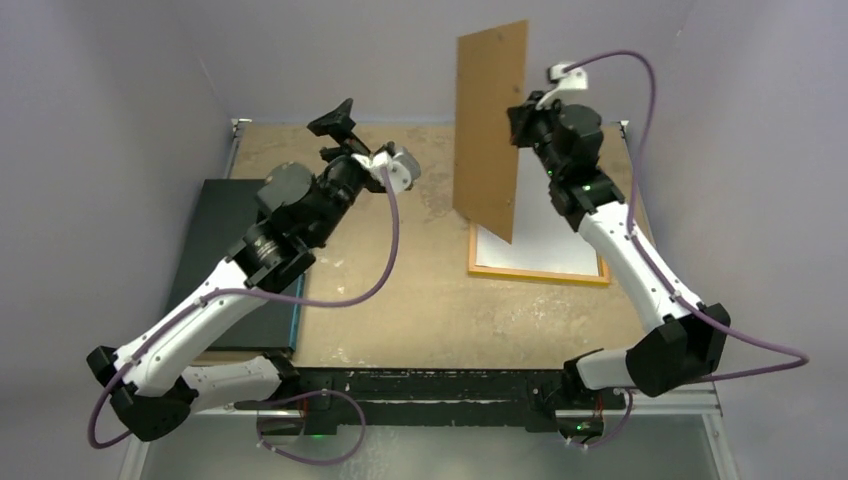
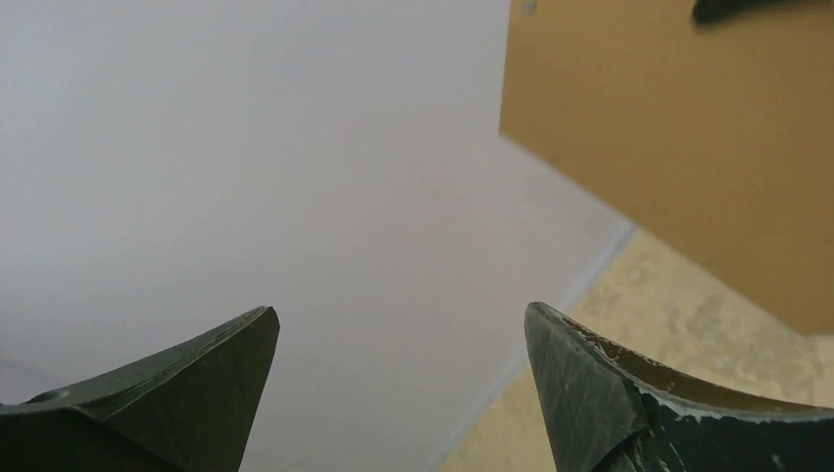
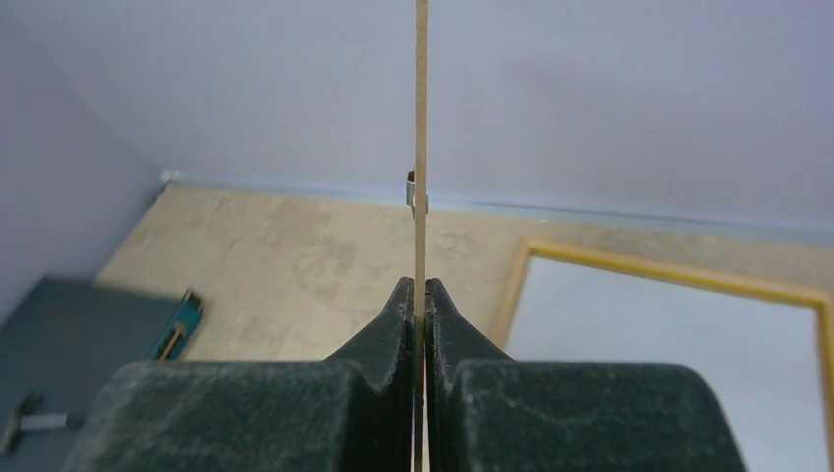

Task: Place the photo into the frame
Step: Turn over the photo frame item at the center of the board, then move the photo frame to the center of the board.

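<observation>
at the far left a flat black panel (image 1: 215,240) lies on the table (image 1: 420,310). next comes our left gripper (image 2: 398,329), raised above the table with its jaws spread wide and nothing between them. it faces the brown backing board (image 1: 490,120) but stands apart from it. the board hangs upright, on edge, above the table. our right gripper (image 3: 420,290) pinches it at its right-hand edge, jaws closed tight on the thin sheet.

below the board, toward the far right, the frame (image 1: 540,273) lies flat on the table, and a white sheet (image 1: 545,245) fills it edge to edge. we take that for the photo lying face down inside the frame, though no printed side shows. so we judge the photo is seated and the step in hand is closing the back.

the next move calls for tipping the board from upright to flat and squaring it with the frame's inner rim. it then has to go down onto the photo without dragging the sheet askew. the empty left gripper could steady the free edge.
</observation>
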{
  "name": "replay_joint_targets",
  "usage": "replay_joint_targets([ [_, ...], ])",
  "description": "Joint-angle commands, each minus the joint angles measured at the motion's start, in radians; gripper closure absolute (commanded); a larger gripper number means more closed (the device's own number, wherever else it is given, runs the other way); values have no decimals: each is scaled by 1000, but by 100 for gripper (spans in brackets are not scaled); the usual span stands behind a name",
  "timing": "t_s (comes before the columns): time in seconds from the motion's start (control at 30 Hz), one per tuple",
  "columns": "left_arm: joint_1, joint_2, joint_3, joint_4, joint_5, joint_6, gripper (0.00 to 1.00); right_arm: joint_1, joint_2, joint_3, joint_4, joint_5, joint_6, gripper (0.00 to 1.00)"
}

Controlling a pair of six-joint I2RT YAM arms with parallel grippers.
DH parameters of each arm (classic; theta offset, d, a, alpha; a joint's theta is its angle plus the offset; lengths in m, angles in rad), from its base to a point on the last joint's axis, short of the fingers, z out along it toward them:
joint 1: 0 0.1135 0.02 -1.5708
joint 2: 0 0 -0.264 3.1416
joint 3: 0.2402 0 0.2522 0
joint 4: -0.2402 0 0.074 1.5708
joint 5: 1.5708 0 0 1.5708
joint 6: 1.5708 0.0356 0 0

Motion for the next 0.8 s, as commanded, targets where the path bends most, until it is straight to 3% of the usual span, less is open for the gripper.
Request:
replay_joint_targets([
  [0.0,126,139,106,-261,84,-312,5,-113,-62,125,-8,59,266,100],
  [0.13,221,356,283,-494,232,-504,5,-181,-96,151,-87,100,320,100],
  [0.4,230,862,649,-763,462,-700,11,-265,-192,112,-180,182,417,100],
  [0.53,243,1051,744,-738,549,-796,13,-279,-244,112,-257,213,421,100],
  [0.77,249,1230,787,-527,667,-960,19,-283,-308,94,-334,245,376,100],
])
